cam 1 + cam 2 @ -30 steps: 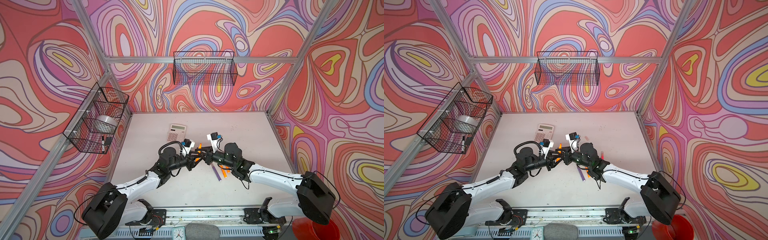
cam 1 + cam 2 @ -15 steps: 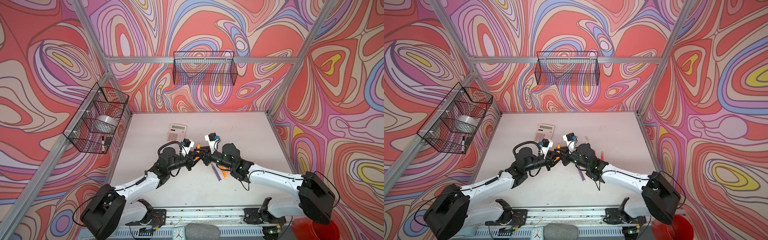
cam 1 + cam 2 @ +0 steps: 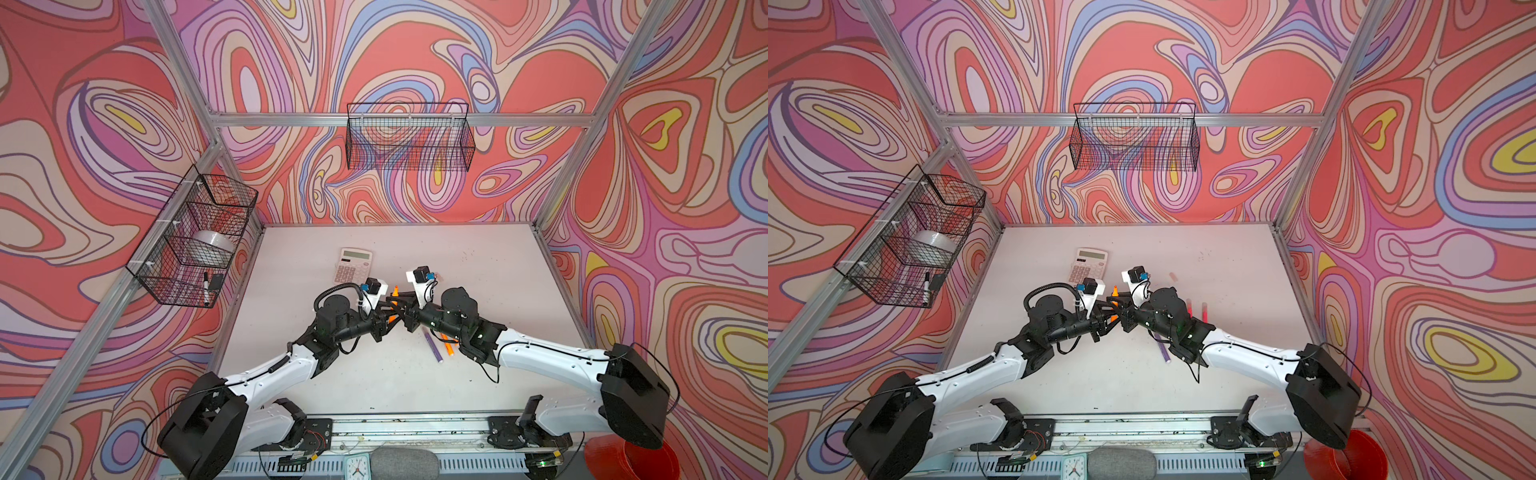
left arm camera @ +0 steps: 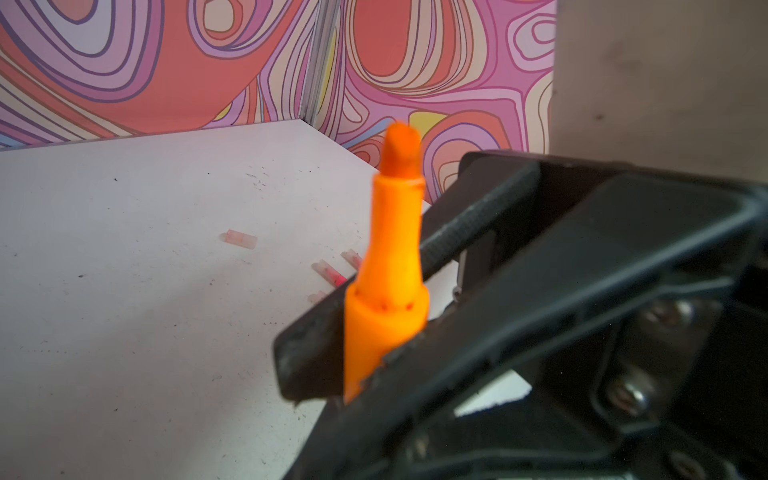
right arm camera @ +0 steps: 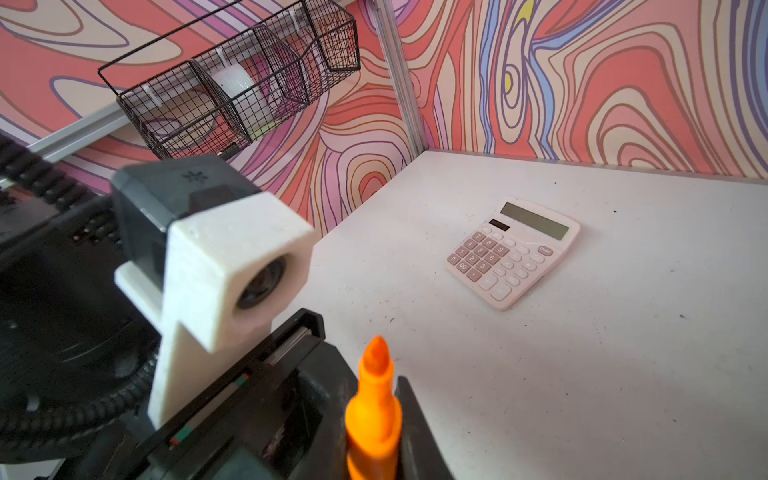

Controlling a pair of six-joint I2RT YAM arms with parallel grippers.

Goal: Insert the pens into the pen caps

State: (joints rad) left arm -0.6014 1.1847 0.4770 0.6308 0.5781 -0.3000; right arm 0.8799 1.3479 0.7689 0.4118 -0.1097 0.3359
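The scuffed white bench (image 3: pixel 478 257) carries everything. Over its middle the two black tools meet tip to tip. The right tool (image 5: pixel 374 440) is clamped on an orange pen (image 4: pixel 386 270), a slim bright barrel that narrows to a bare chisel tip sticking clear of the jaws. The left tool (image 3: pixel 385 316) sits right against the same pen, but I cannot tell whether its jaws grip it.

A pink calculator (image 3: pixel 353 266) lies flat just beyond the tools, to the far left. On the near right, partly under the right arm, a purple pen (image 3: pixel 434 349) and a second orange pen (image 3: pixel 448 350) lie side by side. In a top view two pink-red pens (image 3: pixel 1190 309), each with a pale far end, lie just right of the right wrist. Smallest, a pale translucent pen cap (image 3: pixel 1172 276) lies alone, far right of the tools.
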